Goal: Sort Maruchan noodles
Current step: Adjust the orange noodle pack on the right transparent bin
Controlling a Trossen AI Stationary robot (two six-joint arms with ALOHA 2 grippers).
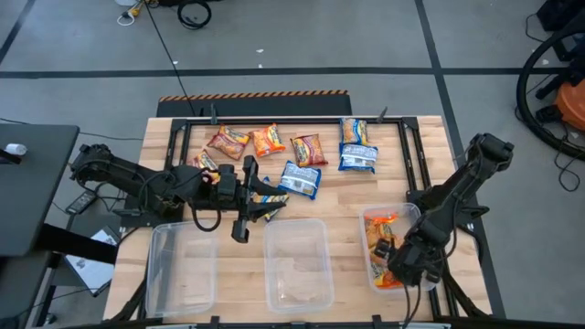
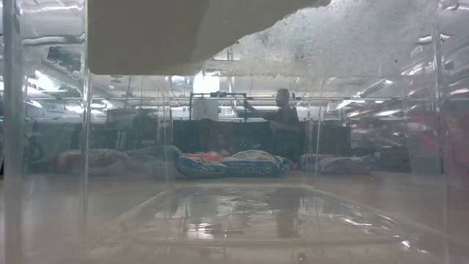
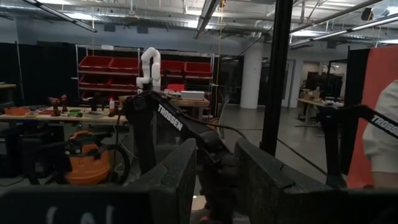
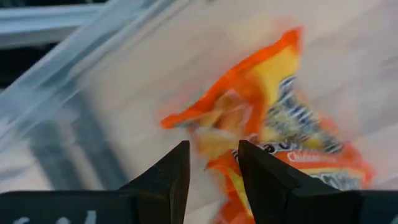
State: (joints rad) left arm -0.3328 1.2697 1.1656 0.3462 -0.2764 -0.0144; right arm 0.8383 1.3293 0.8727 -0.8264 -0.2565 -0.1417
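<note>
Ramen packets lie flat on the far half of the wooden table: red-brown, orange, blue-and-white. My left gripper reaches level toward the table's right, just beyond the bins, its fingers a narrow gap apart with nothing between them. My right gripper points down into the right clear bin, part open over an orange packet, with other orange packets lying in that bin. My left gripper has nothing at its fingers, coming level from the table's left. The dark blue packet lies on the table, well below the fingers; the wrist view shows nothing between them. My right gripper is over the orange packet with nothing between its two fingers, pointing down. The packet spreads out beyond the fingertips inside the bin; whether it rests on the bin floor I cannot tell.
Three clear bins stand along the near edge: left, middle and right. A black frame borders the packet area. The low view looks through the middle bin's wall at packets beyond. A person's sleeve shows beyond the table.
</note>
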